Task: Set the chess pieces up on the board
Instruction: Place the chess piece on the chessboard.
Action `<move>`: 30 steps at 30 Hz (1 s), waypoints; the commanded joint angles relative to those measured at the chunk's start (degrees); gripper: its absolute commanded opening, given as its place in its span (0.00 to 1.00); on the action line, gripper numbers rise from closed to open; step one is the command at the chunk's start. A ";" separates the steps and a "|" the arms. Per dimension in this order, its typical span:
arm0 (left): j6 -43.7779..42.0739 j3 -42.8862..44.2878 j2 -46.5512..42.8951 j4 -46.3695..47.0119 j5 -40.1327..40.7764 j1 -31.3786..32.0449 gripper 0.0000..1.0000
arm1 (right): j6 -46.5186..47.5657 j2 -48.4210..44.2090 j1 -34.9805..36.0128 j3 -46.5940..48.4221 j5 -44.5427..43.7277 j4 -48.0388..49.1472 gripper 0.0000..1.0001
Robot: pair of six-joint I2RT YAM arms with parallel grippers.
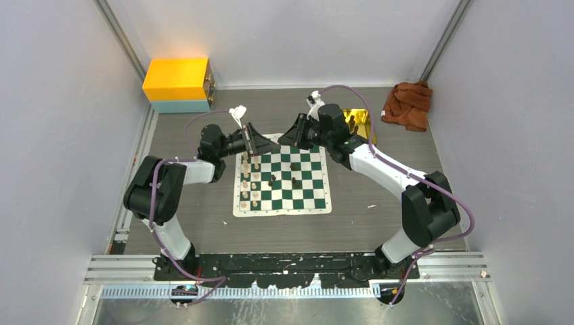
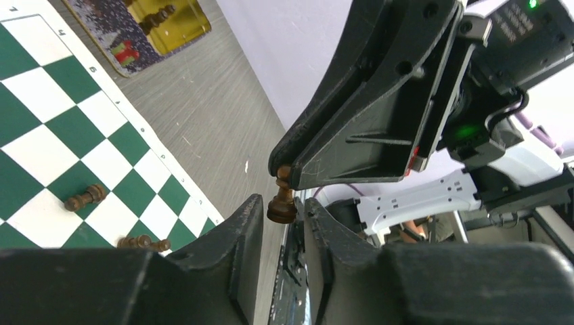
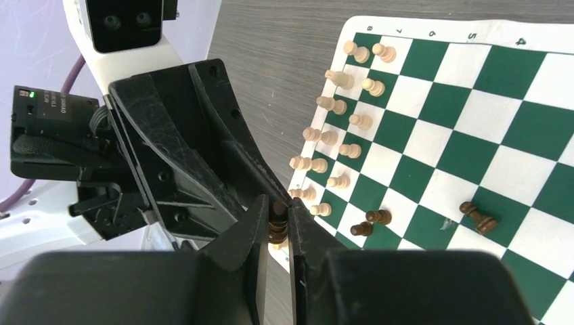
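The green and white board point(image 1: 304, 196) lies mid-table. Cream pieces point(image 1: 249, 183) stand in two columns along its left side, also in the right wrist view point(image 3: 338, 108). A few dark pieces point(image 1: 296, 181) are scattered on it, some lying down point(image 2: 84, 198) point(image 3: 478, 215). Both grippers meet in the air over the board's far edge. My right gripper point(image 1: 284, 139) point(image 3: 276, 206) is shut on a dark pawn point(image 3: 278, 229) by its head. My left gripper point(image 1: 256, 143) point(image 2: 283, 203) is open, its fingertips on either side of that pawn's base point(image 2: 281, 206).
A gold tray point(image 1: 359, 122) with more dark pieces point(image 2: 157, 15) sits at the far right of the board. A brown cloth point(image 1: 408, 103) lies at the far right. An orange and blue box point(image 1: 177, 80) stands in the far left corner.
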State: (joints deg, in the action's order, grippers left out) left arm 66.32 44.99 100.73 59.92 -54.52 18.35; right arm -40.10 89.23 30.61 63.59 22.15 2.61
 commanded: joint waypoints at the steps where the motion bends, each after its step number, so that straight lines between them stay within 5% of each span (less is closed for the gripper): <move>1: 1.95 1.40 -0.42 1.75 3.31 -0.99 0.33 | 3.63 -3.35 -0.21 -0.18 -3.08 2.77 0.01; 9: -0.31 1.35 -2.01 -5.25 6.48 -1.85 0.47 | 7.02 -5.14 -0.23 -1.83 -8.24 5.43 0.01; 16: -3.89 -0.54 -7.65 -15.62 13.83 -2.87 0.49 | 14.98 -2.79 0.02 -4.13 -24.20 7.69 0.01; 30: -14.39 -0.43 -23.87 -39.23 24.16 -2.88 0.50 | 36.15 15.92 5.49 -2.43 -52.02 24.27 0.01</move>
State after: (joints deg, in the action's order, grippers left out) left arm 56.18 43.99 79.61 27.24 -33.43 15.66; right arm -12.29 103.02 34.52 58.48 -19.70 17.39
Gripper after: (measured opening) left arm 0.494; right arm 0.189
